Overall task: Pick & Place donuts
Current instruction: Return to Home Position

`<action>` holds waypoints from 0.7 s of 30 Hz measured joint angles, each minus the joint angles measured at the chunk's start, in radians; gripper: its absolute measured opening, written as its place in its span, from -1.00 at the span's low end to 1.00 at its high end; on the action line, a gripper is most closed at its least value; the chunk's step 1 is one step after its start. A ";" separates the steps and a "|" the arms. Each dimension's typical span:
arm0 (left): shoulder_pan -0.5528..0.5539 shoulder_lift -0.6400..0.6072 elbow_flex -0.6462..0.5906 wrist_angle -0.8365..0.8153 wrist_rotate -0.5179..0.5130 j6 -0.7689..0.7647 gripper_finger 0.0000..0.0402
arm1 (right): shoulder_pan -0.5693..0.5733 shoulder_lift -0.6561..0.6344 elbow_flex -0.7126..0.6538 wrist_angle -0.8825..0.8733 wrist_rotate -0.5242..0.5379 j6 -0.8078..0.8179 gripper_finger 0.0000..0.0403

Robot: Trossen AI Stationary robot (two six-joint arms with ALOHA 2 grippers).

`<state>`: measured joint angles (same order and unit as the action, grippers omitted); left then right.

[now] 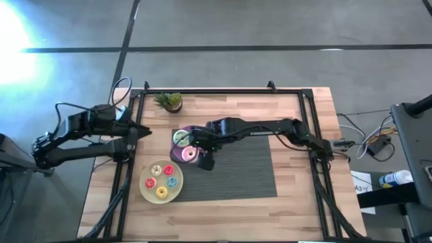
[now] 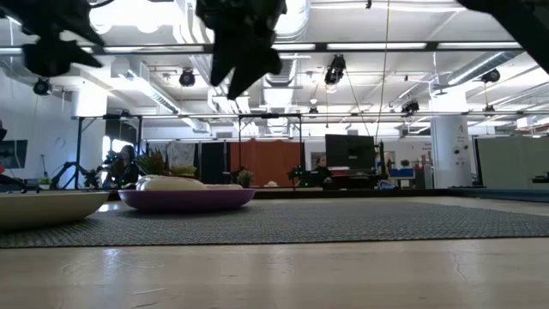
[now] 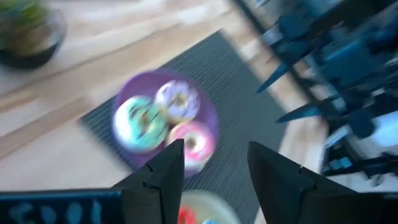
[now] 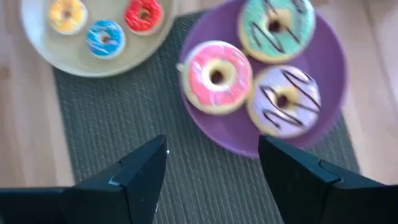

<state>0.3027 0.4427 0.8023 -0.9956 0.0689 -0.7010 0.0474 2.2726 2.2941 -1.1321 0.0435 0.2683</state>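
The table (image 1: 297, 209) bears a dark mat (image 1: 236, 175), and on it the purple plate (image 4: 333, 50) holds the pink donut (image 4: 216, 76), green donut (image 4: 275, 26) and lilac donut (image 4: 285, 99), while the pale plate (image 4: 62, 53) beside it holds the small yellow donut (image 4: 66, 15), blue donut (image 4: 104, 37) and red donut (image 4: 143, 14), perhaps more. The right claw (image 4: 212, 142) hangs by the purple plate's edge, spread wide and empty; the left claw (image 3: 216, 145), also spread and empty, waits at the table's left. To go home cleanly, the right arm can draw straight back, being already well above the donuts.
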 joint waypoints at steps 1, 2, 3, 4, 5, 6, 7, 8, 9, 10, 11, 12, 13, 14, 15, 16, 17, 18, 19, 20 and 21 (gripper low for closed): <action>0.000 -0.010 -0.031 0.064 0.012 -0.001 -0.26 | 0.005 -0.024 -0.030 0.000 0.021 0.011 0.21; -0.001 -0.018 -0.069 0.141 0.034 -0.005 -0.26 | 0.010 -0.050 -0.064 0.002 0.040 0.022 0.20; -0.002 -0.021 -0.115 0.224 0.062 -0.011 -0.26 | 0.015 -0.082 -0.109 0.004 0.059 0.037 0.19; -0.004 -0.022 -0.166 0.314 0.099 -0.025 -0.26 | 0.019 -0.114 -0.155 0.011 0.073 0.057 0.19; -0.007 -0.022 -0.218 0.405 0.142 -0.034 -0.26 | 0.021 -0.154 -0.208 0.023 0.084 0.079 0.19; -0.012 -0.021 -0.270 0.489 0.191 -0.043 -0.26 | 0.023 -0.194 -0.268 0.032 0.087 0.101 0.19; -0.017 -0.019 -0.321 0.568 0.235 -0.052 -0.26 | 0.023 -0.234 -0.330 0.046 0.087 0.125 0.19; -0.023 -0.021 -0.365 0.636 0.275 -0.059 -0.26 | 0.023 -0.280 -0.401 0.073 0.088 0.148 0.19; -0.030 -0.026 -0.399 0.681 0.306 -0.063 -0.26 | 0.022 -0.324 -0.474 0.104 0.088 0.169 0.19; -0.036 -0.036 -0.423 0.703 0.330 -0.069 -0.26 | 0.022 -0.367 -0.542 0.133 0.088 0.192 0.19; -0.042 -0.049 -0.437 0.704 0.348 -0.073 -0.26 | 0.021 -0.413 -0.611 0.162 0.089 0.215 0.18; -0.047 -0.064 -0.445 0.698 0.354 -0.074 -0.26 | 0.019 -0.460 -0.671 0.192 0.094 0.239 0.18; -0.054 -0.086 -0.448 0.681 0.358 -0.070 -0.26 | 0.018 -0.507 -0.723 0.207 0.105 0.264 0.18; -0.062 -0.112 -0.445 0.676 0.359 -0.060 -0.26 | 0.018 -0.558 -0.770 0.208 0.124 0.292 0.18; -0.066 -0.142 -0.428 0.651 0.357 -0.043 -0.26 | 0.018 -0.606 -0.811 0.203 0.149 0.319 0.18; -0.067 -0.175 -0.406 0.611 0.352 -0.020 -0.26 | 0.019 -0.652 -0.849 0.196 0.171 0.346 0.18; -0.067 -0.208 -0.379 0.554 0.332 0.003 -0.26 | 0.019 -0.694 -0.882 0.193 0.190 0.365 0.19; -0.067 -0.237 -0.350 0.489 0.301 0.025 -0.26 | 0.020 -0.738 -0.915 0.194 0.204 0.384 0.19; -0.067 -0.262 -0.319 0.429 0.258 0.044 -0.26 | 0.021 -0.780 -0.942 0.195 0.217 0.407 0.19; -0.067 -0.291 -0.284 0.364 0.203 0.057 -0.26 | 0.022 -0.821 -0.965 0.193 0.229 0.438 0.19; -0.067 -0.320 -0.250 0.286 0.136 0.063 -0.26 | 0.022 -0.864 -0.987 0.194 0.230 0.474 0.19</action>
<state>0.2356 0.1226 0.5523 -0.7095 0.2044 -0.6384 0.0692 1.4083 1.3073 -0.9383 0.2733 0.7420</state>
